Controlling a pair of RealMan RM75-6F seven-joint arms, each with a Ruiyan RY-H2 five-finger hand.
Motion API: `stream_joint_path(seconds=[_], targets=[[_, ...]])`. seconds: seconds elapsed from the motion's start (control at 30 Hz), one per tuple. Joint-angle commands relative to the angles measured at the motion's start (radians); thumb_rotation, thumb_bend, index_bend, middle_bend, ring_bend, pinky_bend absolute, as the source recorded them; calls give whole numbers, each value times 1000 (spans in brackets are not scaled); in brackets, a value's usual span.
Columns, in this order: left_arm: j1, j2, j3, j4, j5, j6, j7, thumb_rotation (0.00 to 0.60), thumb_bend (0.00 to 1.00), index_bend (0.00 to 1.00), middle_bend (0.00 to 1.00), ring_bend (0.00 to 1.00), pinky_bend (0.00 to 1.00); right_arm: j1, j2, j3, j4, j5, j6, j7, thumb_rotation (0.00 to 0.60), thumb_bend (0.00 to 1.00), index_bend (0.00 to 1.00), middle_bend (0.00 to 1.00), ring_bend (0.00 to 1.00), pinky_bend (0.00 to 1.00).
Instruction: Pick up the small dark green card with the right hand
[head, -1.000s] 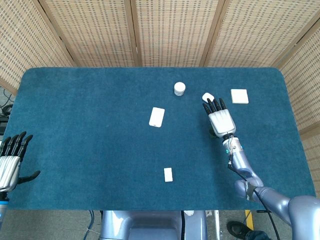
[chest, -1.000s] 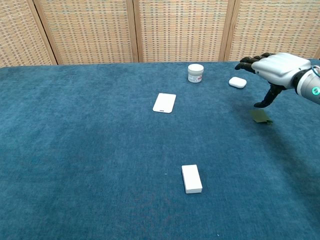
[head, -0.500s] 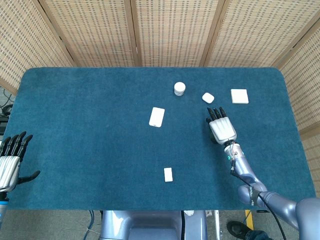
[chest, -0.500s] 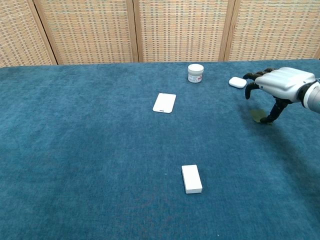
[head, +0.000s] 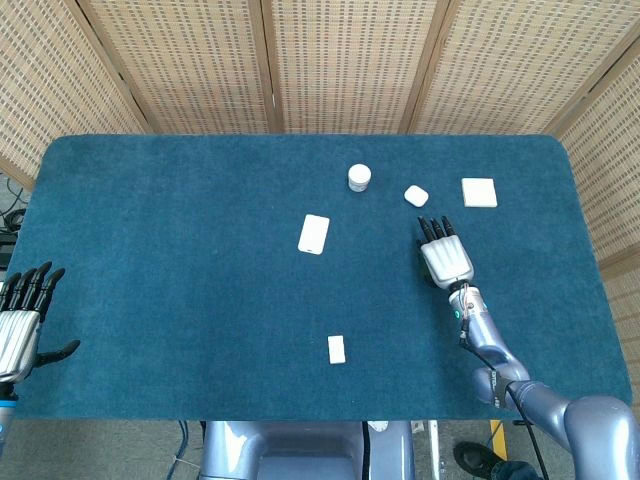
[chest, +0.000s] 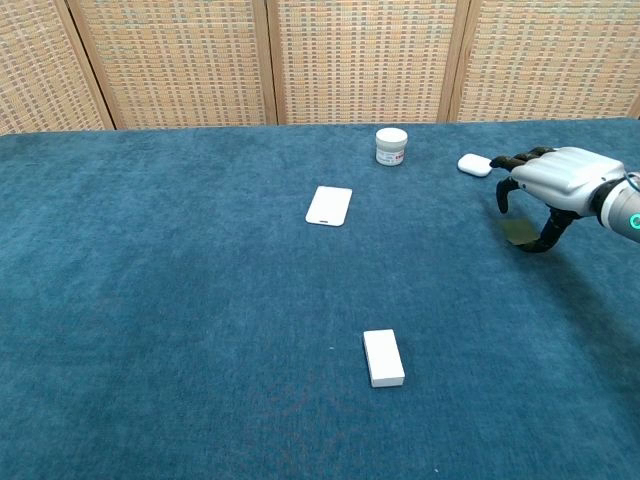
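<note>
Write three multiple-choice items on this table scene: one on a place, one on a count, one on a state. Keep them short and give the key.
1. Where is the small dark green card?
A. beside the jar
B. under the right hand
C. at the table's left edge

2. How many white things lie on the table?
A. three
B. five
C. seven

3. How is the left hand?
A. open, holding nothing
B. holding a card
C. pressed on the jar

Key: B, the chest view shows the fingers arched over it; B, jar, card, block, case, pad; A, its fingers are spread.

Robot hand (chest: 553, 180) over green card (chest: 517, 231)
</note>
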Motion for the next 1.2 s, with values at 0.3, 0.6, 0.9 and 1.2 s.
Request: stream_joint_path(seconds=[0.3, 0.6, 0.9, 1.2], targets=[[0, 2, 1, -1, 0, 0, -3, 600, 0, 0, 0, 0, 0, 8, -44, -15, 101, -43, 1, 52, 600, 260, 352, 0, 0, 0], [0, 1, 0, -2, -2, 2, -3, 600, 0, 0, 0, 0, 0, 15, -72, -11, 167, -56, -14, 94, 600, 407, 405, 10, 0, 0], [-2, 1, 1, -3, -1, -1, -1, 600, 0, 0, 0, 0, 0, 13, -56, -24, 155, -83, -32, 127, 600, 413, 444, 14, 0, 0], [-2, 4, 3, -5, 2, 0, -5, 600, 0, 0, 0, 0, 0, 11, -43, -25, 140, -83, -53, 125, 600, 463, 538, 17, 0, 0]])
